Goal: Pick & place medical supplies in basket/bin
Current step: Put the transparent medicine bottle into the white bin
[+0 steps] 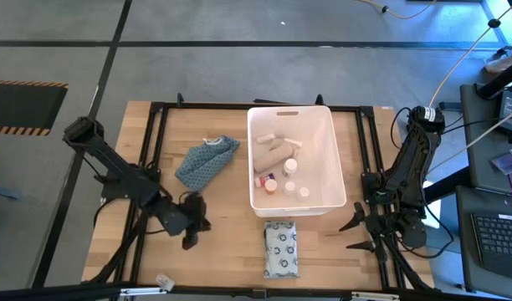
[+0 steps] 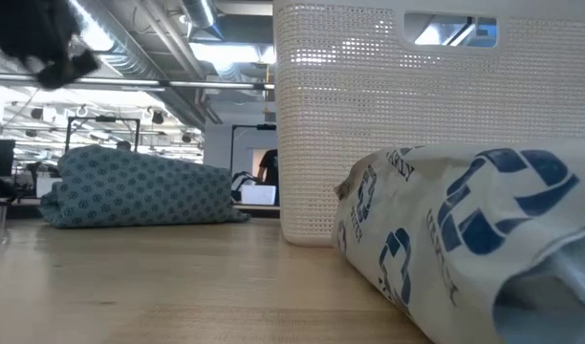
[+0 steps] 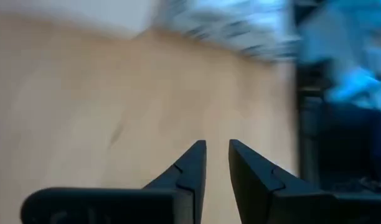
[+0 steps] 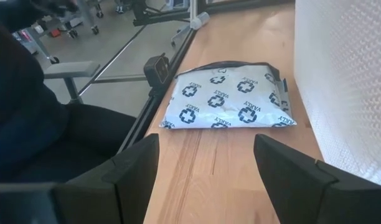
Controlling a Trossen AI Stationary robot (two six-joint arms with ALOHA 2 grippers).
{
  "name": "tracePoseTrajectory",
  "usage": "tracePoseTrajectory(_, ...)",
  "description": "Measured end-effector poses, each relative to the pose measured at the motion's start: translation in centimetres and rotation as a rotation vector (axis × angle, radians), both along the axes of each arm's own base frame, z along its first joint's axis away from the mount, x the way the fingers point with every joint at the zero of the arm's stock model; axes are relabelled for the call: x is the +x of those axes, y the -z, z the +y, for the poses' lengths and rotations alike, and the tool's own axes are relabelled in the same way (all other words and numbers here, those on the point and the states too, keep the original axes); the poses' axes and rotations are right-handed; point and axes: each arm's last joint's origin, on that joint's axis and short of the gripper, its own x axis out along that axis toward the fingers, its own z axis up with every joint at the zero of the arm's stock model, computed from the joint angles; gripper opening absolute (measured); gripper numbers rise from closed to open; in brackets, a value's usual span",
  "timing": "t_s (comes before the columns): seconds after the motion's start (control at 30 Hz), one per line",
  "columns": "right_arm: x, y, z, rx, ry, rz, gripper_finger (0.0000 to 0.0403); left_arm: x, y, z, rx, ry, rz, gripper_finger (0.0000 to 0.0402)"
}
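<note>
The white bin [image 1: 293,156] sits in the middle of the high view on the wooden tabletop [image 1: 231,242], its slot handle on the short wall toward the top of the frame. Inside it lie a beige bandage roll [image 1: 273,151] and several small white bottles [image 1: 290,166], at least one with a red cap [image 1: 268,179]. The flat white soft pack with blue crosses [image 1: 281,248] lies on the tabletop just below the bin, near the bottom centre of the frame; in the low view it fills the lower right, in front of the bin's mesh wall. A blue patterned cloth bundle [image 1: 207,161] lies just left of the bin. The left hand [image 1: 190,233] hangs over bare wood in the lower left of the high view, its fingers [image 3: 192,165] nearly together with a thin gap and holding nothing. The right hand [image 1: 360,224] is at the lower right of the high view, beside the bin's corner, spread wide and empty, pointing toward the soft pack.
</note>
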Motion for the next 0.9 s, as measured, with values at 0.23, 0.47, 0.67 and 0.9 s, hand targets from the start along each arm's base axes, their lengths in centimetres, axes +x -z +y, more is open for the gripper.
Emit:
tracePoseTrajectory(0.23, 0.1, -0.1, -0.2, -0.010, 0.065, -0.040, 0.0264, 1.1, -1.7, -1.2, -0.042, 0.360, -0.191, 0.0118)
tracePoseTrajectory(0.47, 0.2, -0.2, -0.4, -0.037, 0.124, -0.085, 0.0264, 1.8, -2.9, -2.3, -0.039, 0.538, -0.398, 0.0189)
tracePoseTrajectory(0.67, 0.2, -0.2, -0.4, 0.013, 0.145, -0.076, 0.0264, 2.5, -3.2, -3.4, 0.002, 0.710, -0.580, 0.0221)
tracePoseTrajectory(0.9, 0.2, -0.2, -0.4, 0.036, 0.154, -0.071, 0.0264, 0.7, -3.7, -5.9, 0.157, 0.715, -0.502, 0.0216)
